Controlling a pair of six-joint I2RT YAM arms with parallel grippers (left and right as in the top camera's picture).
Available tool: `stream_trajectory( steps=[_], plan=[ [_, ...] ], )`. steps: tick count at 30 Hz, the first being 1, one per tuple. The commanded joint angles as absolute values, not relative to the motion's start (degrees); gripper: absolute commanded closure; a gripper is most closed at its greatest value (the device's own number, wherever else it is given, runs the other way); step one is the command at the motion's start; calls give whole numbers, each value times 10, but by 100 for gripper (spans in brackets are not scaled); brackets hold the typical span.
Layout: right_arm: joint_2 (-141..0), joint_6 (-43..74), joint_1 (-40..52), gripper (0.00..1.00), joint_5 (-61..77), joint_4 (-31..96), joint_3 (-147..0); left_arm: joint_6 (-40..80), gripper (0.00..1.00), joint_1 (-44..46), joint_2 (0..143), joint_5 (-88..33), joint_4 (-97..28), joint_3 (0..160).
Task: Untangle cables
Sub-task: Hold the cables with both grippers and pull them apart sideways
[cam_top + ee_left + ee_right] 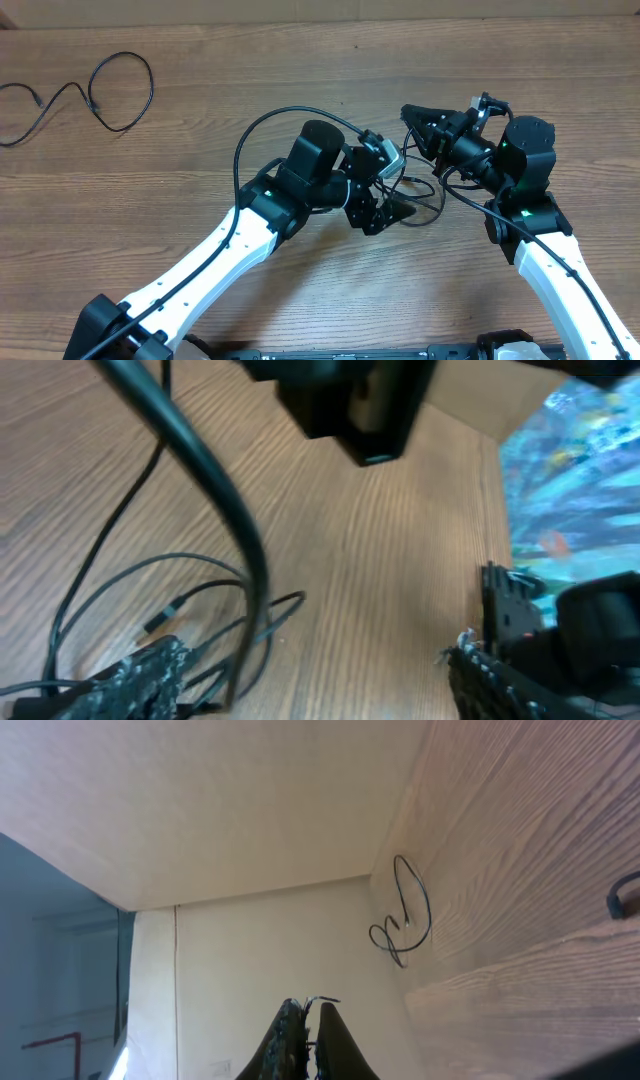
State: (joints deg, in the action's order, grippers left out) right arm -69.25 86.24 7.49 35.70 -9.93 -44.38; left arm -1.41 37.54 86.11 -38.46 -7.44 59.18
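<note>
Overhead looks down at a slant on my table [300,60]. Left wrist sits well above the wood. Right wrist faces far-left; I see overhead's loose cable [93,100] there too.

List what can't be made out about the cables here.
Overhead: the tangled cables are hidden by the left gripper; crossings untraceable.
Left wrist: motion blur smears plug ends.
Right wrist: the shut right gripper is cut by the bottom edge; any cable held is unclear.
Overhead: the loose cable runs off the left edge.
</note>
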Motion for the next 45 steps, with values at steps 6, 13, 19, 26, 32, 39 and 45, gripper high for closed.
stream_trajectory(
  steps=[6,13,19,26,32,39,45],
  plan=[
    [-681,874,75,96,378,-107,-466,14,51,379,890,-341,-58,594],
    [-682,899,75,96,379,-104,-466,39,54,379,902,-341,-8,594],
    [-683,915,75,96,381,-99,-466,54,60,380,919,-347,-2,594],
    [-693,915,75,96,380,-100,-466,54,83,380,925,-387,5,594],
    [-710,911,75,96,370,-100,-466,74,96,379,925,-405,8,594],
    [-729,861,75,90,337,-94,-466,114,96,377,925,-405,11,594],
    [-729,770,75,63,242,-36,-466,156,96,359,925,-414,15,594]
  ],
)
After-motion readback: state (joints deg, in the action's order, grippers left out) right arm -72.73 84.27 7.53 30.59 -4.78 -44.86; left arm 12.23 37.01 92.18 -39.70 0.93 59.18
